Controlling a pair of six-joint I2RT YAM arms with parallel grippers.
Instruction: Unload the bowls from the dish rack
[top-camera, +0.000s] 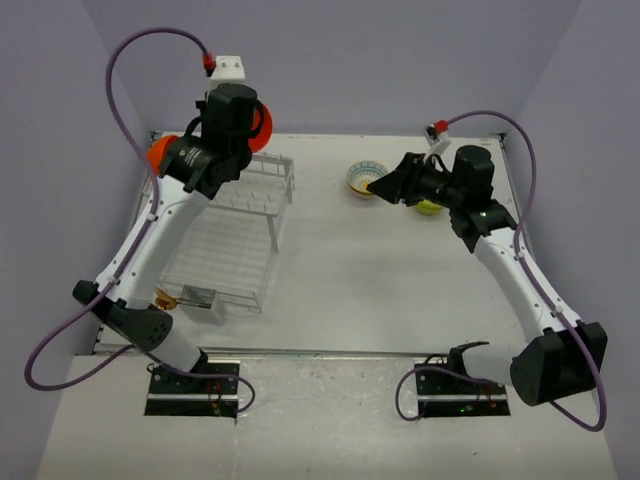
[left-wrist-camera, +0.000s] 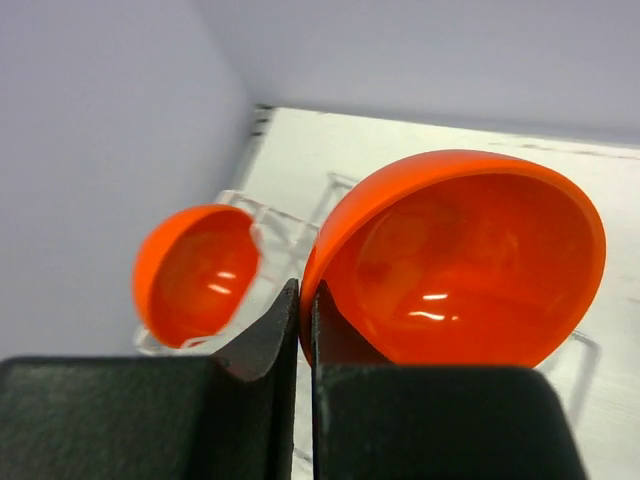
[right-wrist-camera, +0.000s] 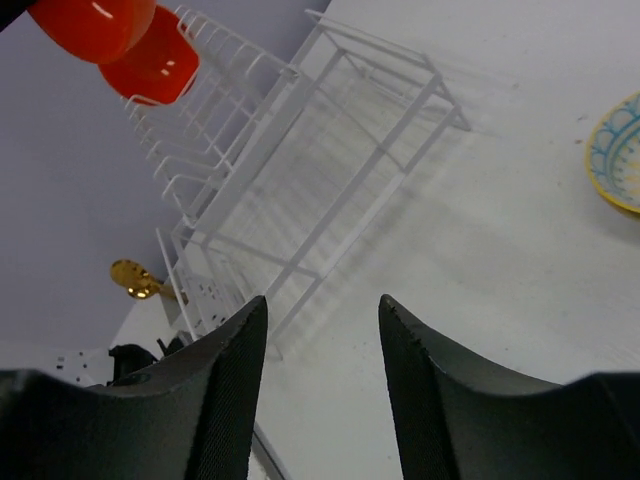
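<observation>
The left gripper (left-wrist-camera: 305, 300) is clamped tight on the rim of an orange bowl (left-wrist-camera: 460, 260), holding it in the air above the far end of the dish rack (top-camera: 225, 245), tipped on its side with the hollow facing the wrist camera. A second orange bowl (left-wrist-camera: 195, 275) stands on edge at the rack's far left corner, not yet unloaded. Over on the right, the right gripper (right-wrist-camera: 322, 302) has its jaws apart with nothing between them. It hovers well above the patterned bowl (top-camera: 366, 178), which sits upright on the table (top-camera: 350, 290). The lime-green bowl (top-camera: 431, 208) is on the table too, half hidden under that arm. By my count 2 bowls are out, 1 is in the air and 1 waits in the rack.

What worries me is that the hold is only a thin pinch on a glossy rim, so a quick swing could let the bowl pivot or slip and drop onto the wires. It also hangs near the second orange bowl, and a low path could knock that bowl off its prongs. The right arm, if it comes down carelessly, might nudge the 2 bowls below it
</observation>
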